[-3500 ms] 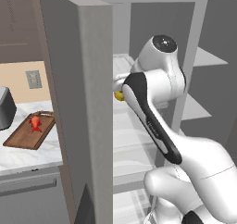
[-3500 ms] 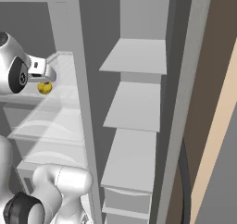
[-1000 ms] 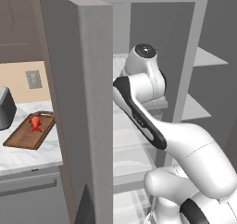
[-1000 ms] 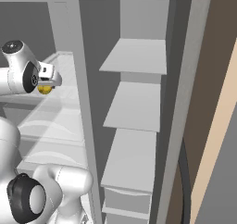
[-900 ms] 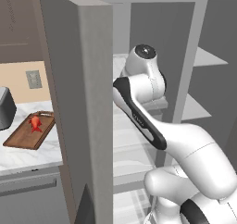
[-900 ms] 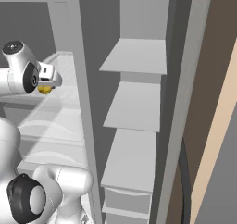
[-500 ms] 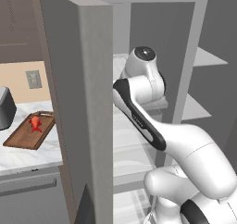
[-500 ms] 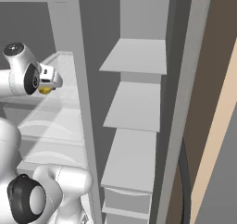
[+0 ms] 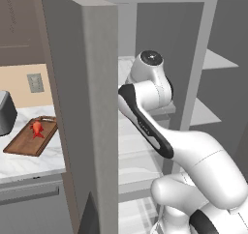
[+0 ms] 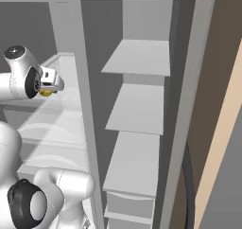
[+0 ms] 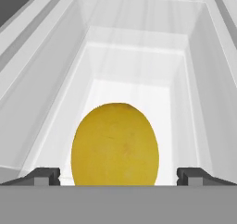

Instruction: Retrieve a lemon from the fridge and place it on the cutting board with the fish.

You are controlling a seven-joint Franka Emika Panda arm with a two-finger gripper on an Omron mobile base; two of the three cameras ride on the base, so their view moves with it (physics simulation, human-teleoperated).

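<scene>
You see the lemon (image 11: 115, 143) resting on a pale fridge shelf (image 11: 134, 86) inside the open fridge (image 9: 82, 107). To the left, the marble counter (image 9: 29, 163) carries the cutting board (image 9: 24, 143), and the fish (image 9: 37, 128) lies on that board.

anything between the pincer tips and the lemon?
Nothing. In the hand view the lemon sits centred between the open pincer's tips, with bare gaps on both sides and white fridge shelf behind.

Marble counter (image 9: 29, 163); beige wall (image 9: 19, 80) behind
</scene>
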